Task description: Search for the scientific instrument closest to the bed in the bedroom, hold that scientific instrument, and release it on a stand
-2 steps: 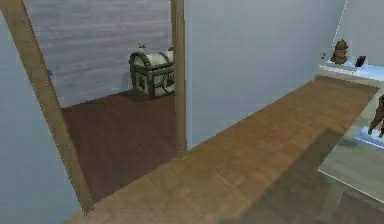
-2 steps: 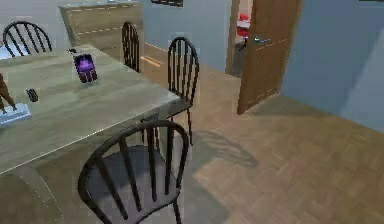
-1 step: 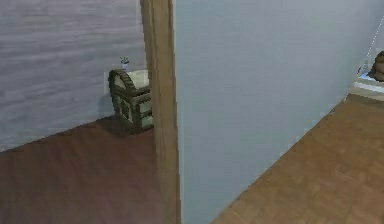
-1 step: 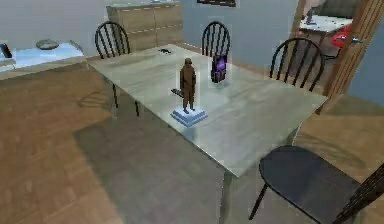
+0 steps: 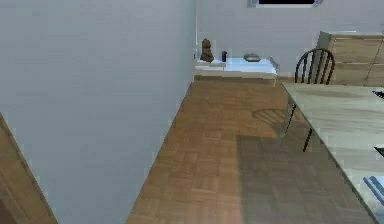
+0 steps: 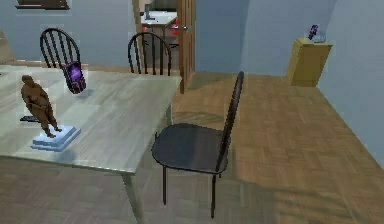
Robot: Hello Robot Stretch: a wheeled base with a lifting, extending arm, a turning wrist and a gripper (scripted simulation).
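Gripper state: cannot tell. Scientific instrument location: cannot tell. Wooden table (image 6: pixel 120 105): brown statue (image 6: pixel 38 100) and purple object (image 6: pixel 75 77) on top. Dark chair (image 6: pixel 200 148) just beside table. Yellow stand (image 6: pixel 309 63) well apart.

The big pale wooden table (image 6: pixel 110 110) on the left holds a brown statue of a figure (image 6: pixel 38 100) and, farther back, a purple and black thing (image 6: pixel 75 77); a black round-seated chair (image 6: pixel 195 148) stands on the brown wooden floor (image 6: pixel 300 150); far right, a small yellow wooden stand (image 6: pixel 310 62) bears a little purple thing (image 6: pixel 315 33); a low white table (image 5: pixel 240 72) far off holds a small brown figure (image 5: pixel 206 50) and a grey bowl (image 5: pixel 251 58).
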